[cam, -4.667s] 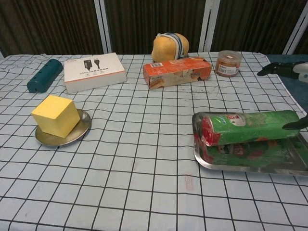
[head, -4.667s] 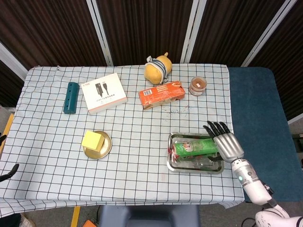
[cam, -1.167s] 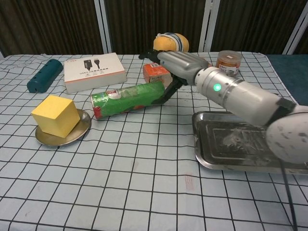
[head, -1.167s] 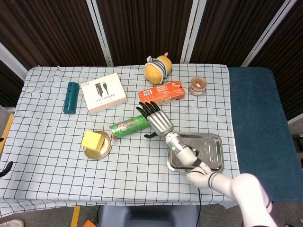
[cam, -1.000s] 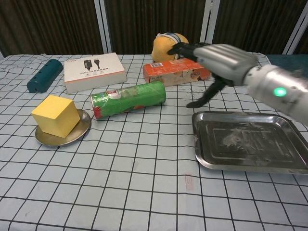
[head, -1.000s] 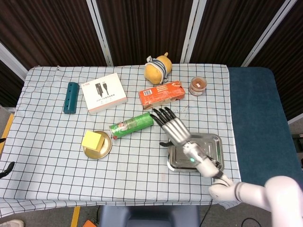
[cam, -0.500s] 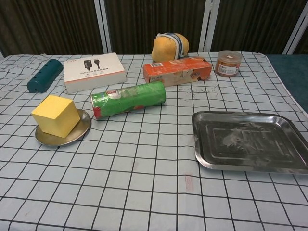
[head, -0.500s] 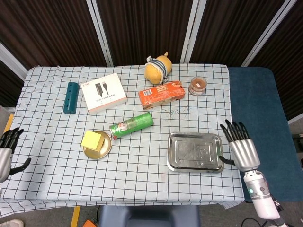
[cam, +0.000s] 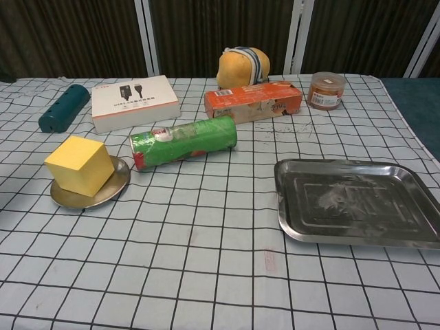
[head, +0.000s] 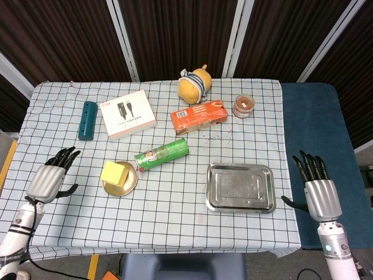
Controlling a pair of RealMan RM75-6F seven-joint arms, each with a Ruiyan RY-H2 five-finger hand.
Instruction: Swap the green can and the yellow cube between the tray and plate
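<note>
The green can (head: 162, 154) (cam: 183, 141) lies on its side on the checked cloth, between the plate and the orange box. The yellow cube (head: 113, 173) (cam: 79, 165) sits on the round brass plate (head: 129, 185) (cam: 117, 187). The steel tray (head: 241, 188) (cam: 354, 201) at the right holds nothing. My left hand (head: 51, 178) hovers over the table's left part, left of the plate, fingers spread and holding nothing. My right hand (head: 318, 191) is off the table's right edge, fingers spread, holding nothing. Only a fingertip of my left hand shows in the chest view.
At the back stand a white box (head: 127, 114), a teal cylinder (head: 87, 120), an orange box (head: 199, 117), a yellow plush toy (head: 194, 86) and a small brown jar (head: 243, 106). A blue surface (head: 317, 134) borders the table on the right.
The can went from the tray to the cloth beside the plate, and my right hand withdrew past the right edge. My left hand has moved in over the table's left side.
</note>
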